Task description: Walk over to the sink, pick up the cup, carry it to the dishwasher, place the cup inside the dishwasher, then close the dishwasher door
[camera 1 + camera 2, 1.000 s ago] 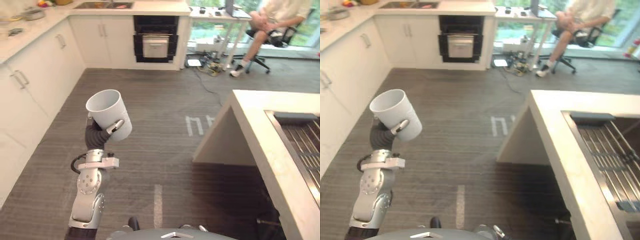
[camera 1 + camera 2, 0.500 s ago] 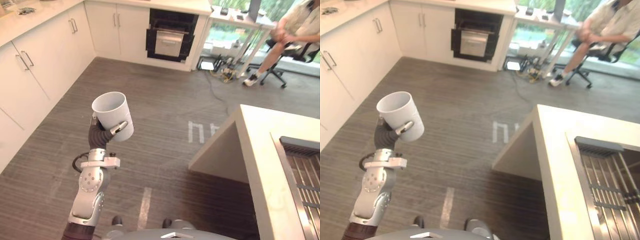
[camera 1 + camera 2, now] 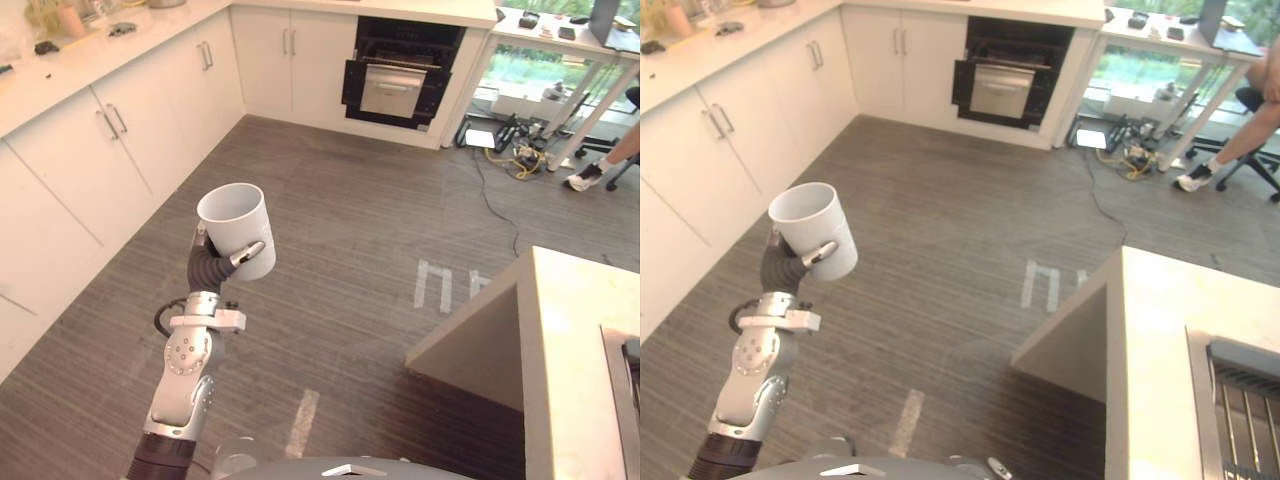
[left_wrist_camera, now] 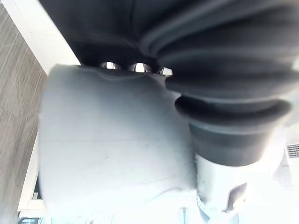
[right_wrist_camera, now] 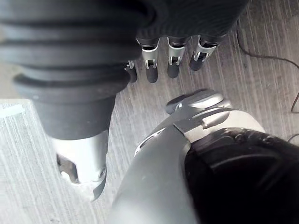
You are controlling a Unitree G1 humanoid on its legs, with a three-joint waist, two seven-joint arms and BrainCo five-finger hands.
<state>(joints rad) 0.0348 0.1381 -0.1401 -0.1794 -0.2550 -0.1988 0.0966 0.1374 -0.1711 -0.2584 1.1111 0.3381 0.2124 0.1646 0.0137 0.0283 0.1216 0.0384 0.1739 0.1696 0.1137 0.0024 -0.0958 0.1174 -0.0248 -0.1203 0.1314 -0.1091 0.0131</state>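
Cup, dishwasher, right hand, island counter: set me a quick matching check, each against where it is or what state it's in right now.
Things:
1. cup
2. dishwasher
3. right hand
4. island counter

Places or states:
A. black front set in the far white cabinets
B. fingers relaxed above the floor, holding nothing
C. pale top at the robot's right
D. mouth up, gripped by the left hand

Pairs: 1-D, 2-A, 3-B, 4-C.
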